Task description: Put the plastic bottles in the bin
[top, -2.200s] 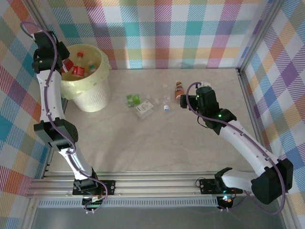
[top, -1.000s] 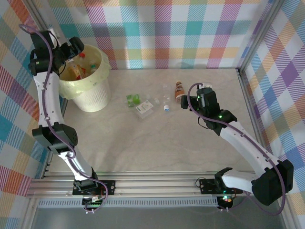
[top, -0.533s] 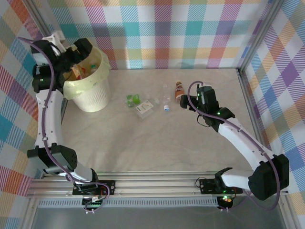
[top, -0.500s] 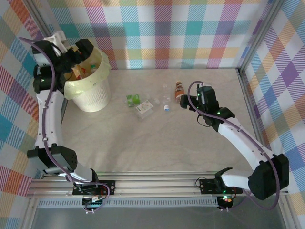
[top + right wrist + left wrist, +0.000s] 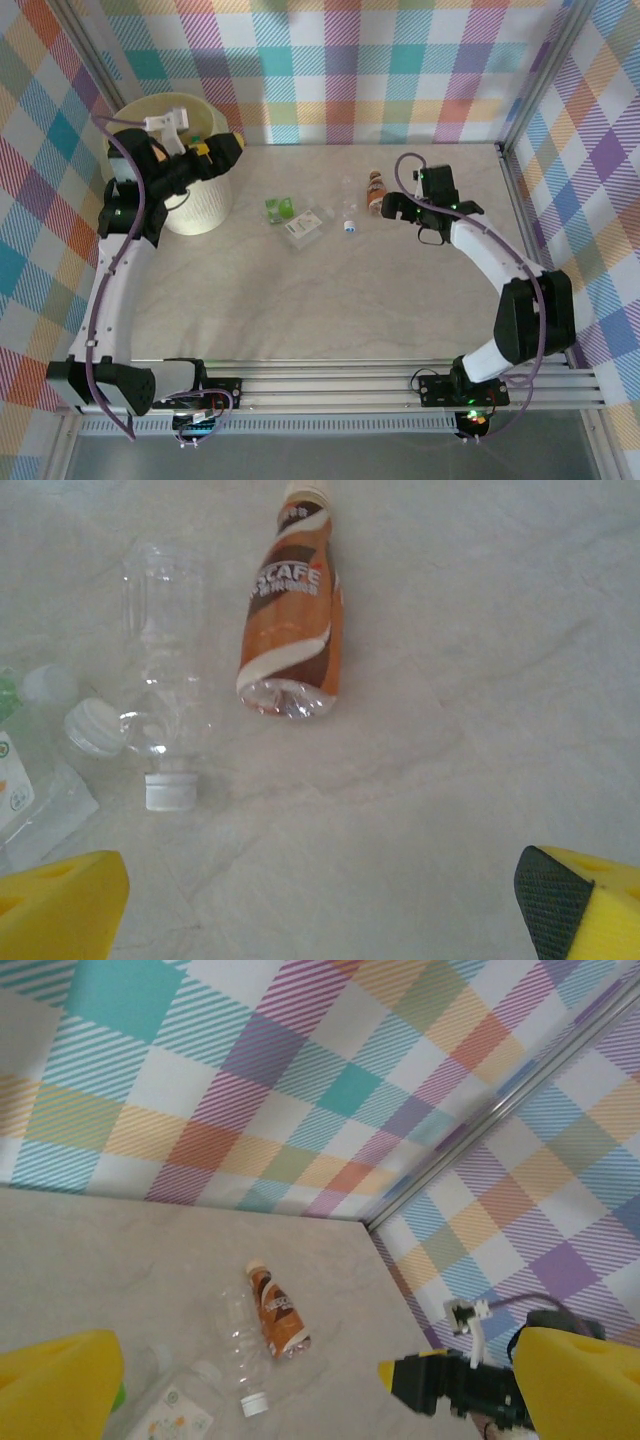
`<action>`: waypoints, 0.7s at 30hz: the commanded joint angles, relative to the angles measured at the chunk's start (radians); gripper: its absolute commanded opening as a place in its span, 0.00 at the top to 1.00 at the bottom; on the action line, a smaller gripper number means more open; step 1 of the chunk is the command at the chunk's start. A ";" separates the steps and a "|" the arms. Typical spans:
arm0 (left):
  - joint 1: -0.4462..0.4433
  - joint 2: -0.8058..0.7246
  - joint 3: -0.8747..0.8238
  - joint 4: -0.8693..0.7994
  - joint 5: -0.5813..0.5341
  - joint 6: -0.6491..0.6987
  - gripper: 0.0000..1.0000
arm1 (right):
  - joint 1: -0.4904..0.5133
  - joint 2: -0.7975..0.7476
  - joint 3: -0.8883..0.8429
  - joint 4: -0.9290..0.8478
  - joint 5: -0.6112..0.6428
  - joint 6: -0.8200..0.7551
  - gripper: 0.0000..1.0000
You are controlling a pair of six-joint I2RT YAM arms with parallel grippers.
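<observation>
The near half of the table [image 5: 330, 310] lies bare. Mid-frame, four bottles [image 5: 302, 226] lie in a loose row. The right tool [image 5: 385, 207], spread and empty, sits just right of the brown bottle [image 5: 376, 185]. Upper left, the left arm is bent, and its left tool [image 5: 218, 155] hangs spread and empty by the bin [image 5: 200, 210].

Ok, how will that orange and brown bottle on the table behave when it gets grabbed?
The orange and brown bottle lies on its side and is round, so a nudge would probably roll it. Its clear base end looks empty and a bit dented, so it is likely light and squashy. The glossy wrap may be slippery.
</observation>
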State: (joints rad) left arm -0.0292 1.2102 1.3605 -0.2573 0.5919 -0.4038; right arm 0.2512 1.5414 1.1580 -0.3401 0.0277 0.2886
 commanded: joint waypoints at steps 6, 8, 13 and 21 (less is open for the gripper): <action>-0.005 -0.180 -0.191 -0.087 -0.074 0.028 0.00 | -0.024 0.251 0.270 -0.104 -0.118 -0.125 0.00; -0.005 -0.207 -0.208 -0.110 -0.092 0.036 0.00 | -0.024 0.317 0.334 -0.142 -0.115 -0.095 0.01; -0.005 -0.245 -0.247 -0.118 -0.113 0.016 0.00 | -0.023 0.465 0.488 -0.242 -0.185 -0.054 0.06; -0.005 -0.276 -0.323 -0.088 -0.133 -0.026 0.00 | -0.021 0.632 0.627 -0.329 -0.234 -0.028 0.14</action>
State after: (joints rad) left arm -0.0307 0.9512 1.0500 -0.3618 0.4744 -0.4118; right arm 0.2283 2.1265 1.7199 -0.5919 -0.1551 0.2481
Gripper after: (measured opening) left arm 0.998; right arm 0.861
